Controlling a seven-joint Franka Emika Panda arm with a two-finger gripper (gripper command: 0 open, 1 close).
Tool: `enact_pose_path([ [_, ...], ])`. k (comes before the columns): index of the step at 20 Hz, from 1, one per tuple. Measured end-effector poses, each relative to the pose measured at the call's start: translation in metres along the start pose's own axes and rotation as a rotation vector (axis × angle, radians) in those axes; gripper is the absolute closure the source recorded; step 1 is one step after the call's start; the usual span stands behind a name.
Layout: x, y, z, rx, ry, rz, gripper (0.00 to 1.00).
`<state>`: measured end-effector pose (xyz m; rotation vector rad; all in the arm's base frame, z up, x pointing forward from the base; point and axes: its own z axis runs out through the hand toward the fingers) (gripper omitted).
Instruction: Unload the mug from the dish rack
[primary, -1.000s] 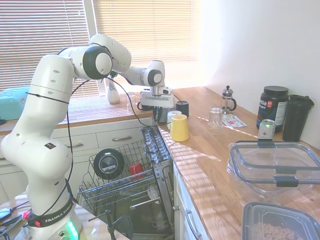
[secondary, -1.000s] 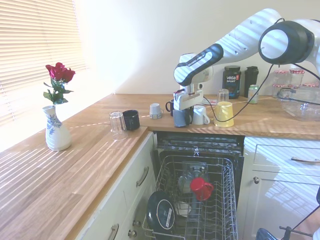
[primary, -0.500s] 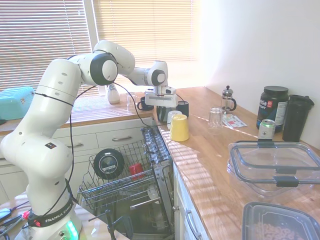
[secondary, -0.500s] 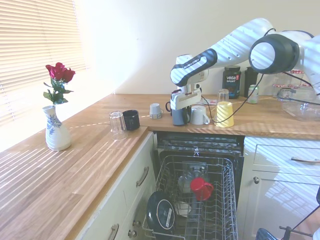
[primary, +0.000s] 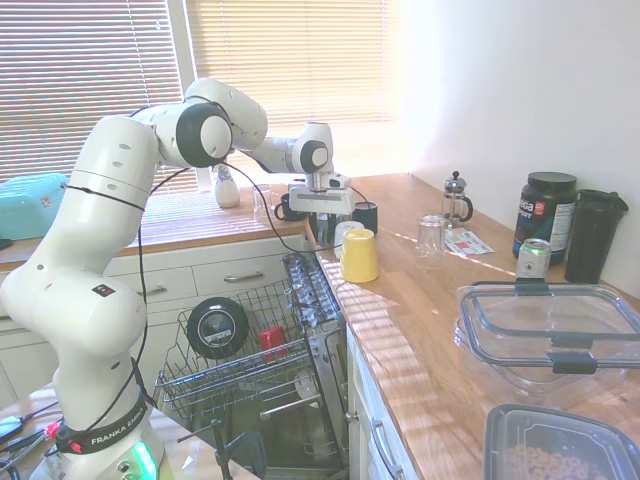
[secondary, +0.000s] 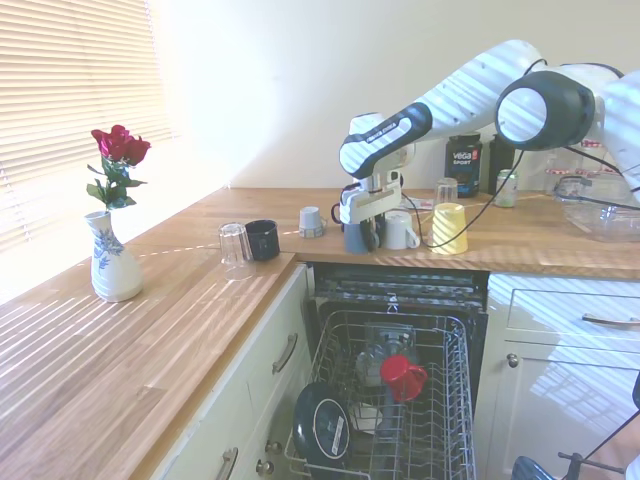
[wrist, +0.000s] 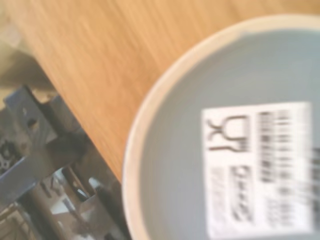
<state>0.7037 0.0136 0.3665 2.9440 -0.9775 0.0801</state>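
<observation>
The small dull grey-blue ceramic mug (secondary: 355, 236) stands upside down on the oiled wooden surface (secondary: 200, 300), at its front edge, directly above the large grey wire dish rack (secondary: 440, 400). It is out of the rack. By my judgement the unloading is all but complete; only the release and withdrawal of the arm appear outstanding.

The gripper (secondary: 364, 215) sits right over the mug. Whether it is clamped on the mug or has let go, I cannot tell from either exterior view.

The wrist view shows the mug's base close up: a smooth, matte grey-blue disc with a pale unglazed ring and a white printed label, and wood grain beside it.

Materials, reading left to right from the mug in the second exterior view:
- To its left, a clear drinking glass (secondary: 234, 248) and a dark glossy cup (secondary: 263, 239).
- To its right, a white mug (secondary: 399, 231), then an inverted yellow tapered cup (secondary: 448, 228).
- Below, in the rack, a red cup (secondary: 404, 377) lies among thin upright tines.
</observation>
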Motion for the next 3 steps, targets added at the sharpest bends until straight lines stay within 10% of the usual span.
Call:
enact_pose_path([
  [3,-0.028,0.008,-0.028,0.003,0.011,0.000,0.00],
])
